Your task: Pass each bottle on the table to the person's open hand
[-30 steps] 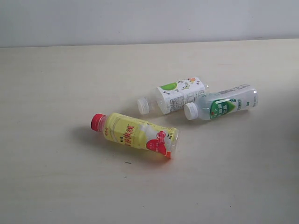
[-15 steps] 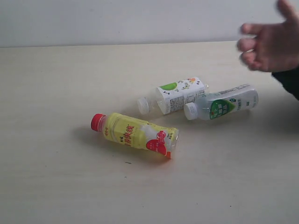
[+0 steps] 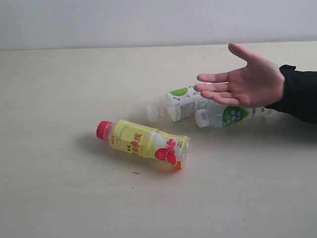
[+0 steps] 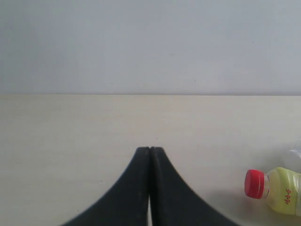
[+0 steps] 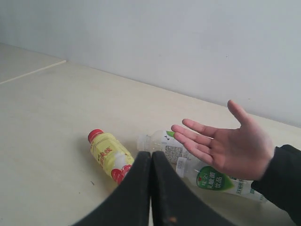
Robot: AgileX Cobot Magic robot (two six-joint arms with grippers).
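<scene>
Three bottles lie on their sides on the table [image 3: 59, 188]. The yellow bottle with a red cap [image 3: 142, 142] [image 5: 109, 155] [image 4: 277, 189] lies nearest the front. Behind it are the white-labelled bottle [image 3: 177, 104] [image 5: 162, 144] and the clear bottle with a green label [image 3: 229, 115] [image 5: 217, 183]. The person's open hand [image 3: 242, 82] [image 5: 225, 146], palm up with a black cuff, hovers over those two. My left gripper [image 4: 150, 149] is shut and empty. My right gripper [image 5: 151, 154] is shut and empty, short of the bottles. Neither gripper shows in the exterior view.
A pale grey wall [image 3: 148, 20] runs along the table's far edge. The person's black sleeve [image 3: 299, 94] reaches in from the right side.
The hand came in from the right and now hovers open, palm up, over the two back bottles. The bottles have not moved.
</scene>
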